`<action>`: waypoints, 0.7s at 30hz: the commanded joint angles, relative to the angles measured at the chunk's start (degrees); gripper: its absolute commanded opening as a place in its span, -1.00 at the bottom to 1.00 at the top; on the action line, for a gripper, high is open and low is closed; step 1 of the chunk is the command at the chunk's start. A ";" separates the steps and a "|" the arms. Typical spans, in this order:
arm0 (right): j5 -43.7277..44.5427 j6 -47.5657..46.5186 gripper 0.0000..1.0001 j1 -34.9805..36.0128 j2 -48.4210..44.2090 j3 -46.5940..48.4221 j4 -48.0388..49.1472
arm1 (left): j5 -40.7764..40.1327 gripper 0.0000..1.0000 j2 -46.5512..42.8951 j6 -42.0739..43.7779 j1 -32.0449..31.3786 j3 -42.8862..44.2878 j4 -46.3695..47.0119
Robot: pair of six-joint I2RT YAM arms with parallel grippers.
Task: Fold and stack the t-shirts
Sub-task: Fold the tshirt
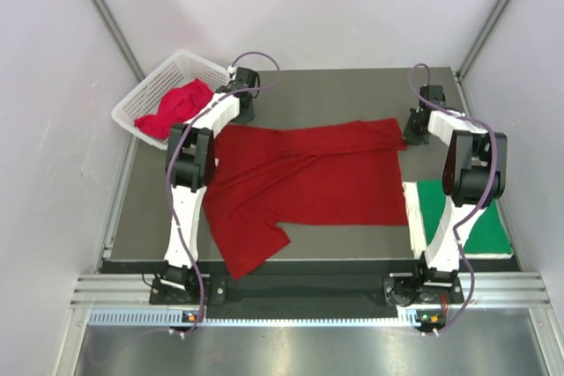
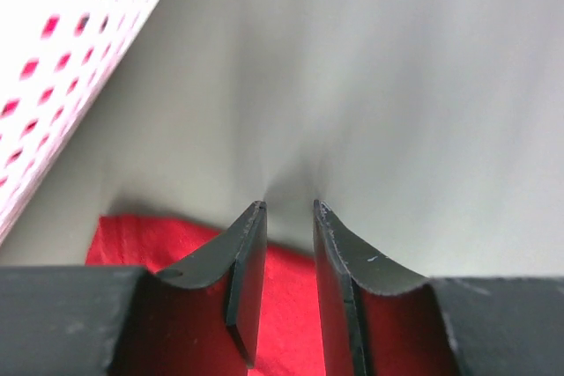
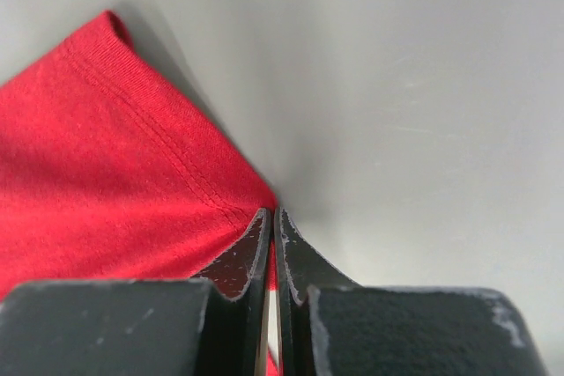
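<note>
Right gripper (image 3: 274, 213): jaws closed, pinching the stitched hem corner of the red t-shirt (image 3: 106, 182). Left gripper (image 2: 289, 209): jaws apart, cloth edge lying beneath and between them, not clamped. The shirt spreads flat between the two grippers. Judged light and limp, so it will sag and drag; hem corners give the soundest hold. No label or print is readable.

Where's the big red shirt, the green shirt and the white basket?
big red shirt (image 1: 326, 173): top view, middle of its body.
green shirt (image 1: 490, 228): top view, its right half.
white basket (image 1: 145, 94): top view, its left wall.
</note>
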 commanded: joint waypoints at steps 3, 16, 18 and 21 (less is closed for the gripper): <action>0.14 -0.31 -1.00 -1.62 0.11 1.39 1.29 | -1.79 -0.32 5.98 -0.78 -0.44 6.86 -2.59; -7.33 -1.28 -0.42 -1.62 -1.12 5.87 -0.38 | -3.71 -0.25 -9.73 5.72 -2.73 1.89 -6.73; -8.65 -1.90 -0.32 -1.62 -0.77 6.49 -0.20 | -5.92 -0.21 -13.41 6.42 -2.55 -1.02 -7.00; -12.69 -3.04 -0.22 -1.53 0.19 8.34 0.93 | -5.93 -0.19 -14.93 6.78 -1.42 -5.25 -7.79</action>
